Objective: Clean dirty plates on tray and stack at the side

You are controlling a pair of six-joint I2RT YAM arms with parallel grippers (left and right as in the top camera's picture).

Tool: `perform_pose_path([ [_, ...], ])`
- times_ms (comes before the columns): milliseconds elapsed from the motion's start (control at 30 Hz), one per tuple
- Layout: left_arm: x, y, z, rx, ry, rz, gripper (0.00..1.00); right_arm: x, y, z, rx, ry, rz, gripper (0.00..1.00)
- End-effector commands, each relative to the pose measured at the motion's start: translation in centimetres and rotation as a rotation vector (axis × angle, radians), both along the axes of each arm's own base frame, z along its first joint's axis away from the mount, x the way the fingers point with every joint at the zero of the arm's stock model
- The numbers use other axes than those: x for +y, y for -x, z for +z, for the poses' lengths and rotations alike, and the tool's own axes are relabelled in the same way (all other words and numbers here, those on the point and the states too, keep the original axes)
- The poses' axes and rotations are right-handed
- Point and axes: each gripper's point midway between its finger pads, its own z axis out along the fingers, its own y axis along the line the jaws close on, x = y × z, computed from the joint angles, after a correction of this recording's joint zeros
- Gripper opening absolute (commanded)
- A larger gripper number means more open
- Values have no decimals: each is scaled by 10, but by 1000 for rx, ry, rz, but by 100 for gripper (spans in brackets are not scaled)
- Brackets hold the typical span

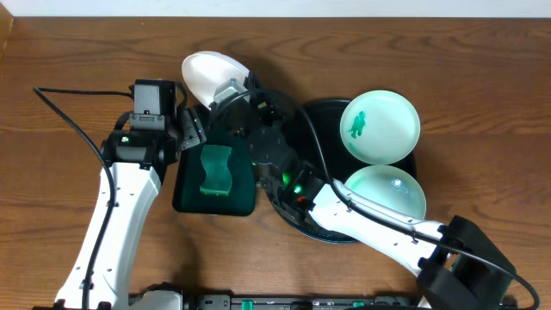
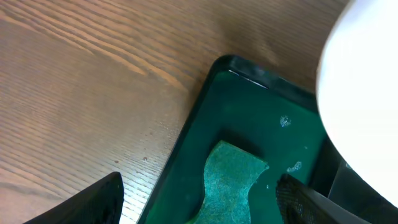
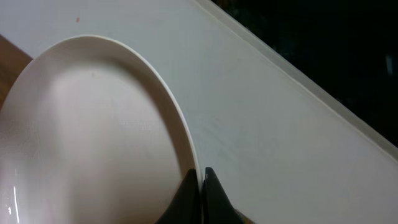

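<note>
My right hand (image 3: 200, 179) is pinched shut on the thin rim of a white plate (image 3: 93, 130). It holds the plate, seemingly tilted, past the far end of the green tray (image 1: 185, 194) and clear of the black tray (image 1: 331, 159). A smeared plate (image 1: 380, 127) and a second plate (image 1: 387, 191) sit on the black tray. The plate I'm holding looks stiff, glossy, light and probably breakable. I judge that an edge pinch this shallow could let it swing or slip, so a deeper bite over the rim seems safer. My left hand (image 2: 198, 180) hangs wide open and empty over the sponge (image 2: 229, 180), which looks soft and best squeezed across its narrow waist.
</note>
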Motion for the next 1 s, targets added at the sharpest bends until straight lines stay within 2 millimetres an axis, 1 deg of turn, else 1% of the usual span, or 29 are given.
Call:
perform_pose_path([
  [0,3,-2,3,-9,-10,16,79,-5,-1,7,20,-161,-47,1],
  [67,3,-2,3,-9,-10,16,79,-5,-1,4,36,-182,-47,1],
  [167,3,-2,3,-9,-10,16,79,-13,-2,0,44,-181,-93,1],
  [200,3,-2,3,-9,-10,15,79,-12,-2,-2,54,-195,-92,1],
  [300,3,-2,3,-9,-10,16,79,0,1,-13,100,-190,-27,1],
  [400,3,-2,3,-9,-10,16,79,-6,0,-19,116,-172,-53,1],
  [533,3,-2,3,-9,-10,16,79,-14,-4,-29,173,-307,-95,1],
  [667,3,-2,3,-9,-10,16,79,-20,-6,-42,234,-398,-126,1],
  [867,3,-2,3,-9,-10,16,79,-11,1,-66,354,-430,-82,1],
  [967,3,-2,3,-9,-10,16,79,-11,3,-74,390,-446,-90,1],
])
